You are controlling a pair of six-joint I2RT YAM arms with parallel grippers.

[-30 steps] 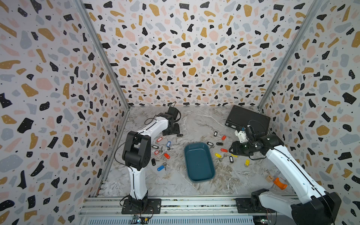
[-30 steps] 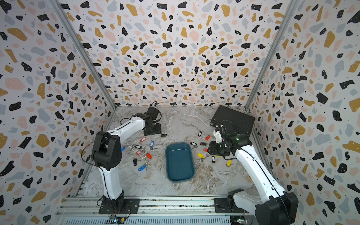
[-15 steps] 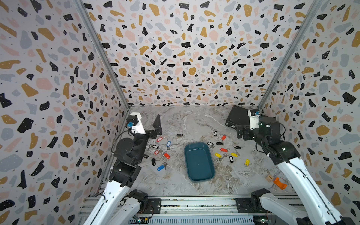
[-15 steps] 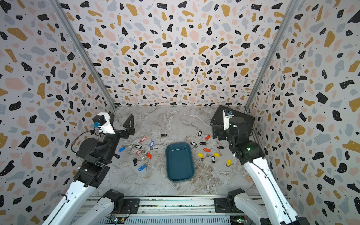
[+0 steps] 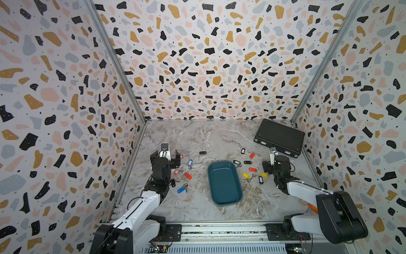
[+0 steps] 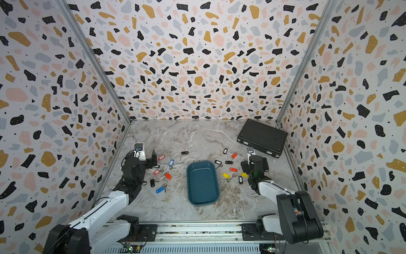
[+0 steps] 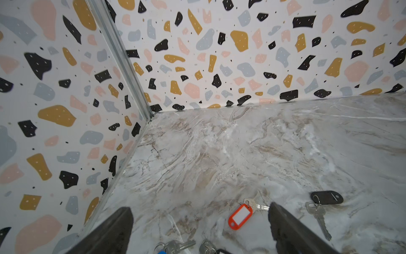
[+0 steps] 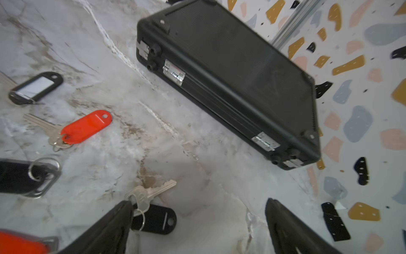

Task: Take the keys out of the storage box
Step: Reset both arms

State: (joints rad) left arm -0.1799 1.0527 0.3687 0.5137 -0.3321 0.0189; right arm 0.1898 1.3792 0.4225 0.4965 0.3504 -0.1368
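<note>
Left wrist view: left hand (image 7: pixel 200 209) wide open, nothing btwn its fingers, low over desk (image 7: pixel 219 154); red-tag key (image 7: pixel 240 216) lies just inside one finger. Both top views: the keys (image 5: pixel 187 175) lie scattered on desk left & right of the storage box (image 5: pixel 224 184), mid-desk, looks empty, so task prob. done. Further right, right hand (image 8: pixel 198 203) also open & empty, near black briefcase (image 8: pixel 230 77). Risk: a low finger snags a ring, e.g. black-tag key (image 8: pixel 153 217), and flicks it back into box.
</note>
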